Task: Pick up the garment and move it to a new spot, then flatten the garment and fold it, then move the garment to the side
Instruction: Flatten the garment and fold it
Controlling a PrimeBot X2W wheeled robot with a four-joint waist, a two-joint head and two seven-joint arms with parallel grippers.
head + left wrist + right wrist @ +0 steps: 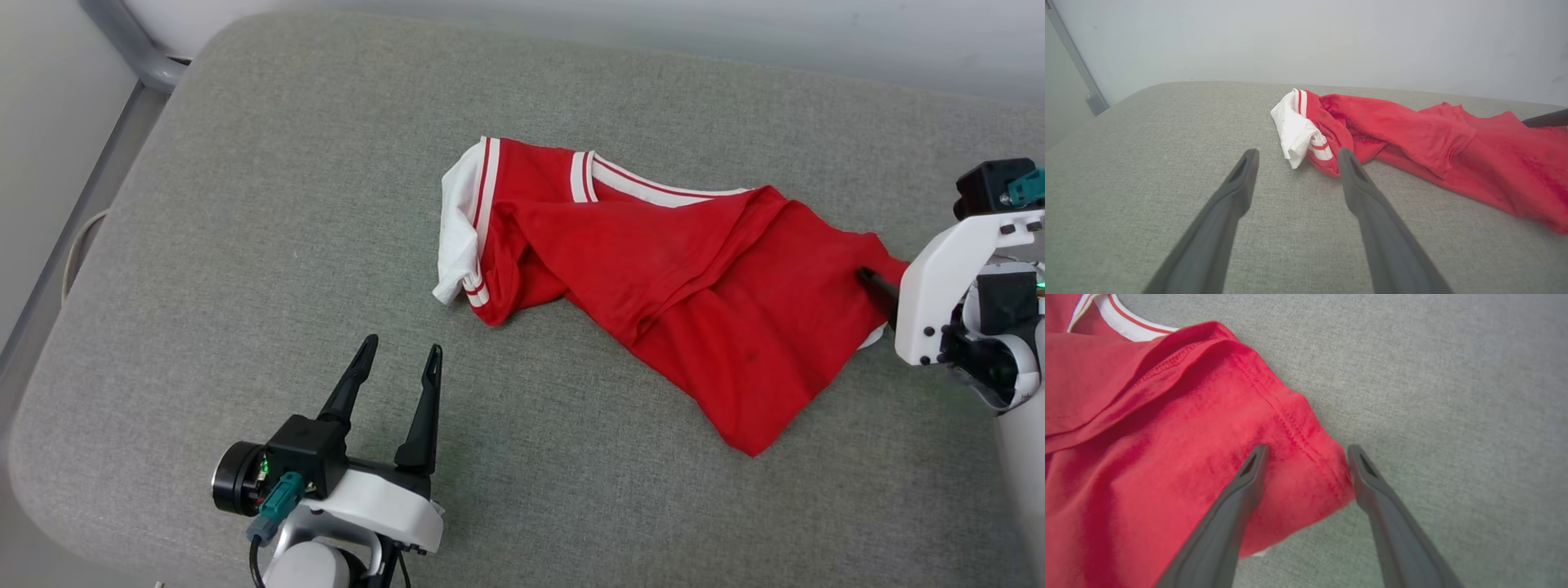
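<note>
Garment [653, 269] — red jersey-knit T-shirt, crumpled, lying on a grey cushion [245, 245], centre to right in the head view. Cushion cover is coarse woven grey-green cloth, padded, with rounded corners.

Shirt lies as a long rumpled band. White short sleeve [457, 233] with a red-and-white striped cuff sits at its left end. White collar trim [653, 189] with a thin red stripe runs along the far edge, and a pointed red corner reaches toward the near side. Deep diagonal folds cross the middle. No writing readable among the folds.

Right gripper [1308, 451] — jaws spread wide, not clamped on anything. Its tips straddle the shirt's right-hand corner: one finger [1249, 486] is over red cloth, the other is at the cloth's edge, over bare cushion. Can't tell if the tips press down. Hem [1290, 424] there shows a double row of stitching, and the fabric looks slightly fuzzy. A small white scrap [1257, 553] pokes out from under that corner.

Left gripper [403, 345] has its jaws wide too and holds nothing. It sits over bare cushion on the near side of the sleeve, close but apart from it. Fingers are long, dark and matte, tapering to slotted tips.

Pale plain wall [1306, 41] stands behind the cushion. Grey metal tube [131, 49] is at the far left corner.
</note>
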